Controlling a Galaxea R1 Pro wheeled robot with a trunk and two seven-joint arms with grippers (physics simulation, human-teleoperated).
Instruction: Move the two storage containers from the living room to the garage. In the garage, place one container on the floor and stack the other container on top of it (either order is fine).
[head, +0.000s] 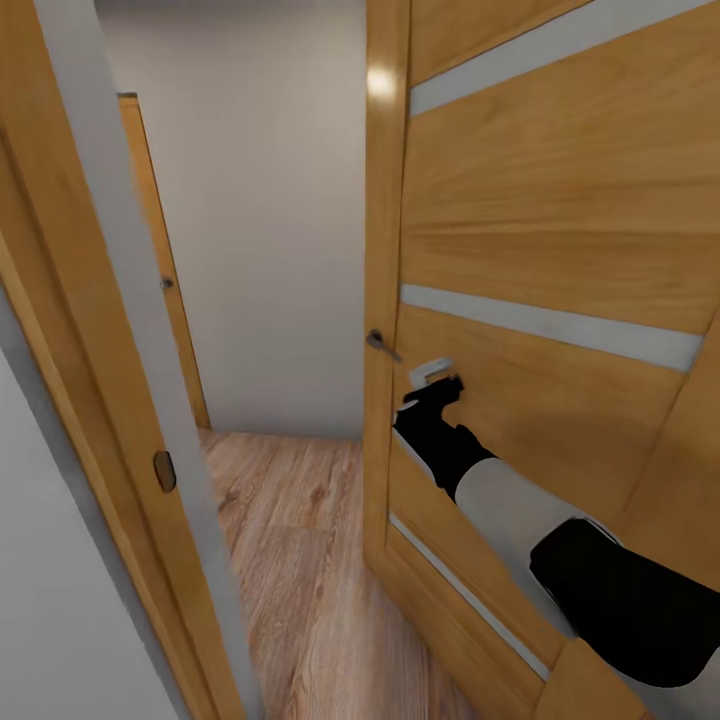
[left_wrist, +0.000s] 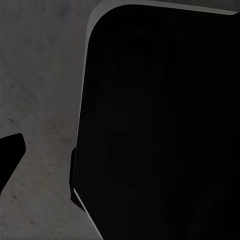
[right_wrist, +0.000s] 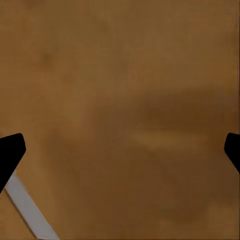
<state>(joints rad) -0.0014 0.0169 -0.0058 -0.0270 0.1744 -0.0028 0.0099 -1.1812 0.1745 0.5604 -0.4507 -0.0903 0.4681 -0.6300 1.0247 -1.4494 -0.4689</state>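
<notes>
While in transit, R gripper (head: 437, 385) pressed to honey-wood door (head: 560, 250) near its lever handle (head: 381, 343).
R fingertips (right_wrist: 10, 152) spread wide, holding nothing; L gripper state can't tell; bins unseen. Risk: door swings back, arm jams vs. door frame (head: 120, 400) over plank floor (head: 300, 540).

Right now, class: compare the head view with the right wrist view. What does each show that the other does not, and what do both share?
Head view alone: the door handle, a wood-plank floor past the half-open door, a white wall, and the right arm reaching out with the right gripper at the door panel. Right wrist view alone: the two dark fingertips set wide apart, close to the wood. Shared: the honey-coloured door and its pale stripe.
</notes>
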